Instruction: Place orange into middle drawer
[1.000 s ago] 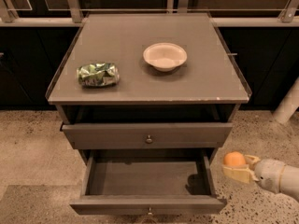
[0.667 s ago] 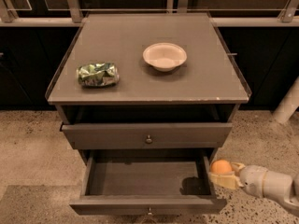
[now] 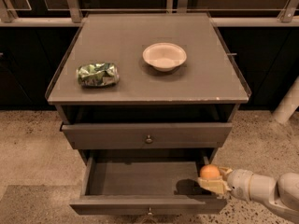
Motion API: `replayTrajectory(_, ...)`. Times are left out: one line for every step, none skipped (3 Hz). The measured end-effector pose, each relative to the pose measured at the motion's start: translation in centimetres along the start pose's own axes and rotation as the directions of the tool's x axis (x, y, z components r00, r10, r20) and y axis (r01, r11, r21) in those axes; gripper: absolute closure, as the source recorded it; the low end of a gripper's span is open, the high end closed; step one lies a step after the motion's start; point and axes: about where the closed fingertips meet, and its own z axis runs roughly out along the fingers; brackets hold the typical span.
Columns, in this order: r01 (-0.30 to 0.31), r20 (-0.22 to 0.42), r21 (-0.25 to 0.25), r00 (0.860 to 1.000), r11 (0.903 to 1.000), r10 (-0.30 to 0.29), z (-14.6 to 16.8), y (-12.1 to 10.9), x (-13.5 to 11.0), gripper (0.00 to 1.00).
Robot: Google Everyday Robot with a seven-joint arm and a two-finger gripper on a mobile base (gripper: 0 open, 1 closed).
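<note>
The orange (image 3: 210, 171) is a small round fruit held in my gripper (image 3: 212, 180) at the lower right. The gripper is shut on it and holds it just above the right end of the open middle drawer (image 3: 140, 178), a wide shallow dark grey box pulled out of the cabinet. The orange's shadow falls on the drawer floor to its left. My white arm (image 3: 266, 190) reaches in from the right edge of the view.
The drawer above (image 3: 147, 135), with a brass-coloured knob, is nearly shut. On the cabinet top (image 3: 121, 31) lie a shiny green can and a white bowl (image 3: 164, 56). Speckled floor surrounds the cabinet; a railing runs behind.
My gripper has moved left with the orange, from beside the drawer's right wall to over the drawer's right end.
</note>
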Motion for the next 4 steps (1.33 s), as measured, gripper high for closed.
replayTrajectory(0.007, -0.024, -0.026, 1.0, 0.9996, -0.008, 2.6, -0.1, 0.9, 1.0)
replayTrajectory(0.042, -0.047, -0.102, 0.998, 0.9939, -0.046, 7.0, 0.8, 1.9, 1.0)
replayTrajectory(0.05, -0.084, -0.157, 0.994, 0.9863, -0.064, 10.5, 1.1, 3.2, 1.0)
replayTrajectory(0.055, -0.094, -0.175, 0.993, 0.983, -0.073, 11.5, 1.5, 3.2, 1.0)
